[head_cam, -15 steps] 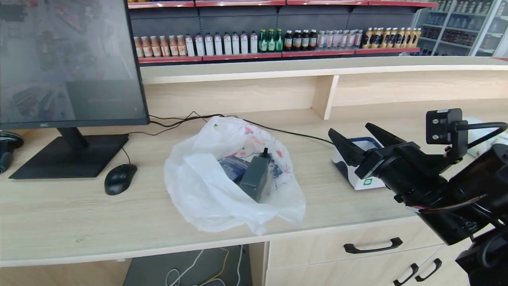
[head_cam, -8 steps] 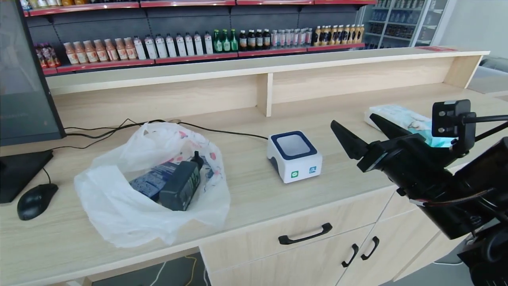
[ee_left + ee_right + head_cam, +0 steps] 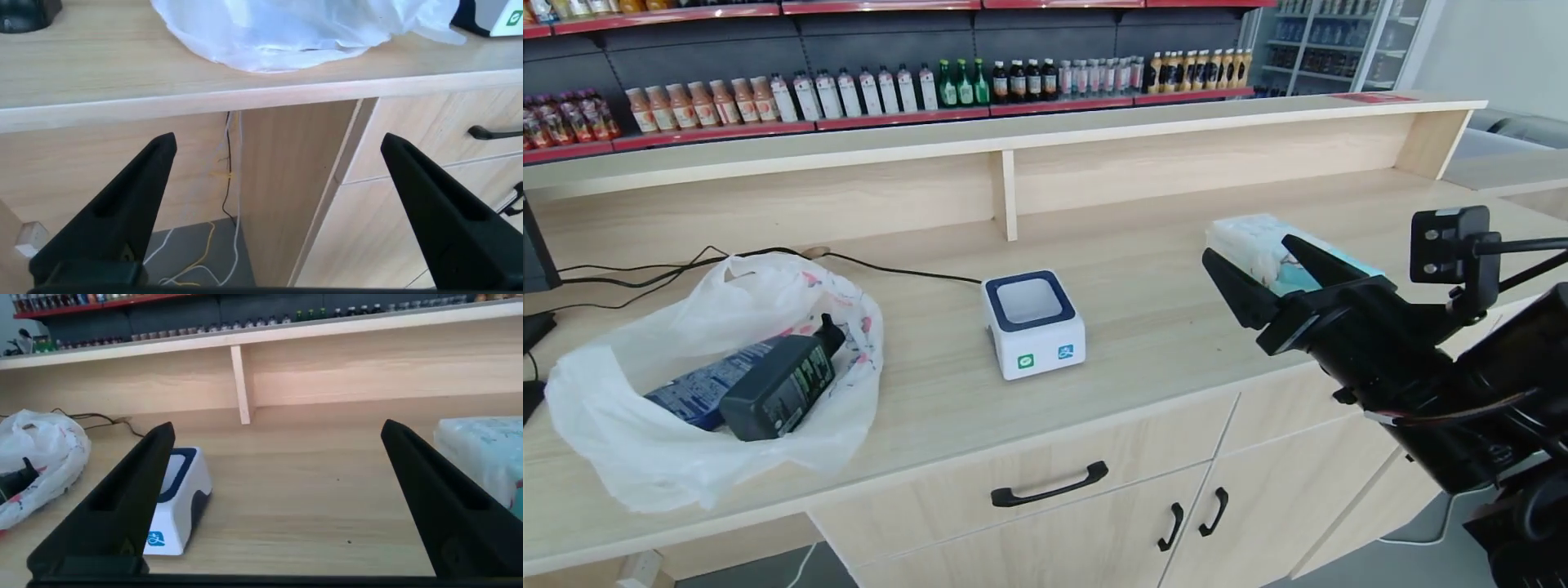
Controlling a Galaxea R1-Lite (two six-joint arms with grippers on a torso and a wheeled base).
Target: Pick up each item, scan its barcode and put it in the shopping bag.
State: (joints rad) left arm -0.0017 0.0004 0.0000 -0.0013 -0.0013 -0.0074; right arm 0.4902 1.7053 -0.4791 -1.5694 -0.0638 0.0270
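Right tool (image 3: 1270, 273) hangs released, jaws spread wide and empty, above the front edge of the long light wooden bench (image 3: 1160, 327), just short of the one item not yet bagged. At the bench's left end, the white plastic shopping bag (image 3: 686, 457) lies slumped open, with a dark grey bottle (image 3: 780, 392) and a blue packet (image 3: 698, 392) inside. The pale blue-and-white soft pack (image 3: 1258, 241) lies flat on the bench, right of the white box scanner with a blue-rimmed window (image 3: 1033, 322) and partly behind the jaws. It looks light and squashy under a slick film wrap, so a firm pinch would likely dent it and a loose one might let it slide. The best hold is probably across its narrower width near the middle. The head view gives the bag's contents and the whole layout. The right wrist view shows the right tool (image 3: 278, 429) framing the scanner's side (image 3: 176, 502) and the pack's near end (image 3: 482, 453). The left wrist view shows the left tool (image 3: 278, 139), also spread and empty, low before the bench's front, with the bag's bulge (image 3: 302, 33) above.
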